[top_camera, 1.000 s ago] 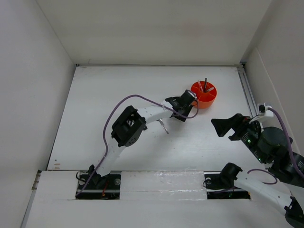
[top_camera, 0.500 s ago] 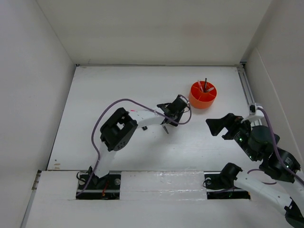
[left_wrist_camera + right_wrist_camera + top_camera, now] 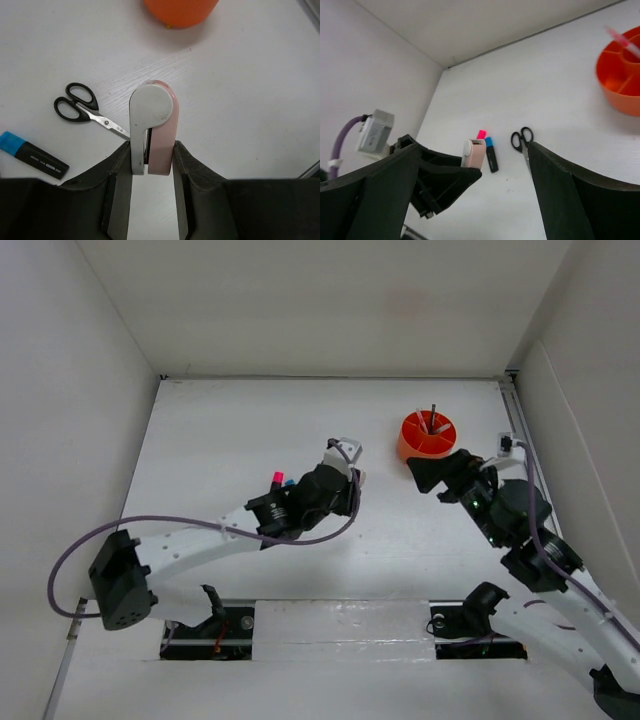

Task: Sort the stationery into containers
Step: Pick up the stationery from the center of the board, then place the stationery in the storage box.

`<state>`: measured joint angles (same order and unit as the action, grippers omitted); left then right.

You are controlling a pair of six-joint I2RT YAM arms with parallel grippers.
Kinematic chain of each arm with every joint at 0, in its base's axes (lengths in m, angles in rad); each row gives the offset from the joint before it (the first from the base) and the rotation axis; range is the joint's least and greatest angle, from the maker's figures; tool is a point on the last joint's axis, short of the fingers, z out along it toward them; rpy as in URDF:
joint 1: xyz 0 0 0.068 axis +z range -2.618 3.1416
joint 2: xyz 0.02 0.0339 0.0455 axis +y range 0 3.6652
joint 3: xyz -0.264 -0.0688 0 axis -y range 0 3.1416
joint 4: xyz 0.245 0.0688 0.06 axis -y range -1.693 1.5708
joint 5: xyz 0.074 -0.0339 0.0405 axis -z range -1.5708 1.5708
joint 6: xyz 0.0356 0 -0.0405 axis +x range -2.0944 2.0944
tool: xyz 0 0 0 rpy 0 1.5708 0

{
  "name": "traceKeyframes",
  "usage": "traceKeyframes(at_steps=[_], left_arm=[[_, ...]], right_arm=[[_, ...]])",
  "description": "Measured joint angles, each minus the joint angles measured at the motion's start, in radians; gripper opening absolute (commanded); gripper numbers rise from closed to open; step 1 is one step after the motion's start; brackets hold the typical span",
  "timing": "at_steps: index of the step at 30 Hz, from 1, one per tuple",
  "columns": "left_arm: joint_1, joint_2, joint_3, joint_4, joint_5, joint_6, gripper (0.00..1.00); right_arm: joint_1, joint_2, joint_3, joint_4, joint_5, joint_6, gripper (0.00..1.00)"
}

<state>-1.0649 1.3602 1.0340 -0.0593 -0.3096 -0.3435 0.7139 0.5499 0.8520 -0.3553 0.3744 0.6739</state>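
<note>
My left gripper is shut on a small pink-and-grey stationery piece, rounded at its tip and held off the table; it also shows in the top view. Black-handled scissors and a blue-capped highlighter lie to its left. The orange container stands at the back right with pens in it. Just in front of the container is my right gripper, open and empty. Its own view shows the held piece, a pink-capped highlighter and the scissors.
The left arm stretches low across the table's near left, its cable looping to the left. White walls enclose the table on three sides, and a rail runs along the right edge. In the right wrist view a pink pen leans in the container.
The left gripper has drawn back leftwards from the container and its jaws have narrowed; the arm's elbow dropped to the lower left. The right gripper has moved up and left towards the container.
</note>
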Motion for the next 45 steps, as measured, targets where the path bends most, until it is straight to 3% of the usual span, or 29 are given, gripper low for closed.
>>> traceKeyframes(at_steps=[5,11,20,29,34,38,40,43,45], left_arm=[[-0.031,-0.21,-0.169,0.094,-0.012,0.003,0.0],[-0.047,-0.365,-0.275,0.164,-0.001,0.034,0.0],[-0.049,-0.339,-0.275,0.208,0.026,0.069,0.0],[-0.049,-0.325,-0.275,0.229,0.045,0.093,0.0],[-0.049,-0.332,-0.275,0.248,0.052,0.103,0.0],[-0.049,-0.344,-0.275,0.254,0.06,0.108,0.0],[-0.048,-0.347,-0.275,0.261,0.068,0.111,0.0],[-0.048,-0.349,-0.275,0.267,0.081,0.116,0.0],[-0.05,-0.35,-0.275,0.272,0.093,0.118,0.0]], right_arm=[[-0.06,0.151,-0.057,0.2,-0.213,0.022,0.83],[-0.047,0.29,-0.058,0.309,-0.353,0.04,0.82],[0.069,0.345,-0.077,0.411,-0.399,0.042,0.82],[0.08,0.386,-0.12,0.442,-0.392,0.06,0.77],[0.086,0.398,-0.141,0.465,-0.392,0.072,0.55],[0.086,0.401,-0.146,0.491,-0.394,0.084,0.54],[0.086,0.402,-0.147,0.506,-0.399,0.089,0.44],[0.088,0.402,-0.148,0.529,-0.406,0.096,0.44],[0.09,0.403,-0.148,0.539,-0.409,0.1,0.35]])
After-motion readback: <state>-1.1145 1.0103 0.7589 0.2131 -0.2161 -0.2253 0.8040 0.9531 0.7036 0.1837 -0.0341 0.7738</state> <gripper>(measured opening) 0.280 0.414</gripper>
